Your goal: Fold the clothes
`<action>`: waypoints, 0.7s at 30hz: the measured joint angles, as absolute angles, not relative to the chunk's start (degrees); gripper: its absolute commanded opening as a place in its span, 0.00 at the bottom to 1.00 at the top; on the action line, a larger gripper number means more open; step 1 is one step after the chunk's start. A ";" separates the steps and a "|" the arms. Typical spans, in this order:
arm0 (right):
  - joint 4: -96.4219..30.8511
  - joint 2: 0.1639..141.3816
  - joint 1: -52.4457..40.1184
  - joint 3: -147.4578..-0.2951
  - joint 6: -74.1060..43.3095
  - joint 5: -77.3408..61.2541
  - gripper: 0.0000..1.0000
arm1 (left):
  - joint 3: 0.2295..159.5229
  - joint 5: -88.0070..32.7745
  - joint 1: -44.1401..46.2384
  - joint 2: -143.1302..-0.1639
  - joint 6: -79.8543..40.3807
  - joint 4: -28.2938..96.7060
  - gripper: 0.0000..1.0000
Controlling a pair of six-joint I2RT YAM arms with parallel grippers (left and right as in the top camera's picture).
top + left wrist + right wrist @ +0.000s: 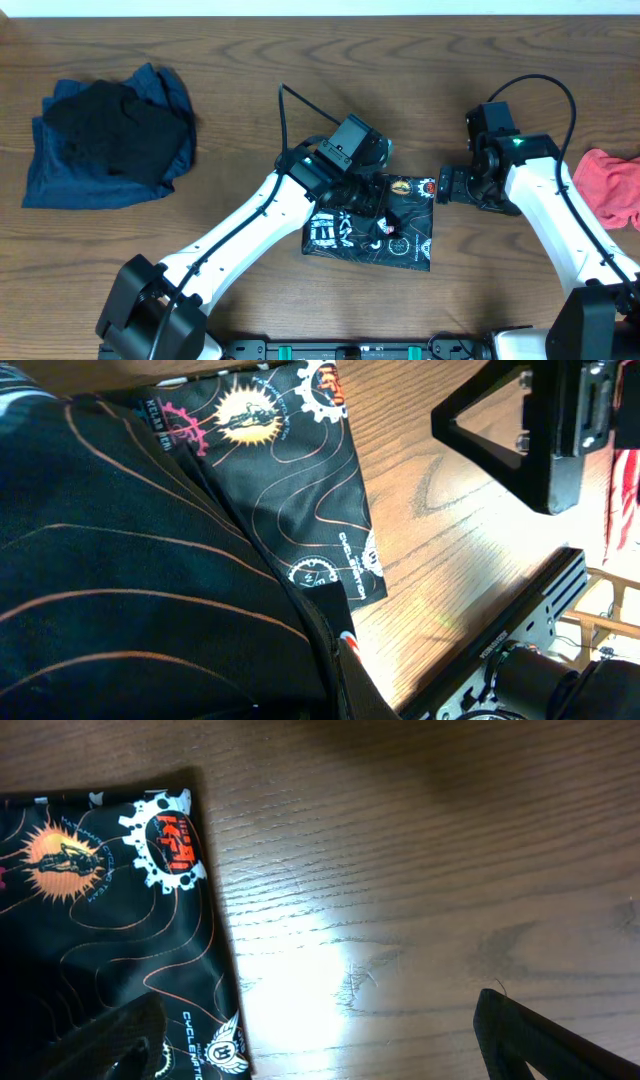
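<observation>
The clothes in play are a black shirt (405, 240) with orange contour lines and white logos, lying folded in a small rectangle at the table's middle. My left gripper (378, 208) rests over the shirt's upper middle. In the left wrist view, dark fabric (150, 580) is bunched right against its jaws (340, 680), which are shut on it. My right gripper (438, 186) hovers open at the shirt's right edge. In the right wrist view one finger (120, 1040) is over the shirt's edge (100, 900) and the other is over bare wood; nothing is between them (330, 1055).
A blue and black heap of garments (105, 140) lies at the far left. A red cloth (608, 188) sits at the right edge behind my right arm. A black rail (520, 620) runs along the table's near edge.
</observation>
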State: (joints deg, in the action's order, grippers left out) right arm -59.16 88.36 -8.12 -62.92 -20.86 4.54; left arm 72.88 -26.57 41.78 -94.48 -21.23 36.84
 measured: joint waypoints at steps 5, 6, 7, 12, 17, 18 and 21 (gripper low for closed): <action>-59.16 88.36 -8.12 -62.92 -21.10 4.56 0.97 | 72.88 -26.59 43.59 -94.52 -21.23 34.54 0.06; -59.16 88.36 -8.12 -62.92 -21.15 4.56 0.97 | 72.86 -26.59 44.12 -94.63 -21.23 33.71 0.06; -59.16 88.36 -8.12 -62.92 -21.30 4.58 0.97 | 72.88 -26.59 44.58 -94.76 -21.23 33.01 0.06; -59.16 88.36 -8.12 -62.92 -21.47 4.60 0.98 | 72.88 -26.59 46.30 -96.18 -21.23 32.23 0.06; -59.18 88.36 -8.12 -62.92 -21.50 4.78 0.98 | 72.86 -26.59 47.33 -98.65 -21.23 31.94 0.06; -59.18 88.36 -8.12 -62.92 -21.50 4.78 0.98 | 72.86 -26.59 47.37 -99.07 -21.23 31.81 0.06; -59.20 88.36 -8.12 -62.92 -21.50 4.78 0.98 | 72.86 -26.59 47.53 -100.51 -21.23 30.46 0.06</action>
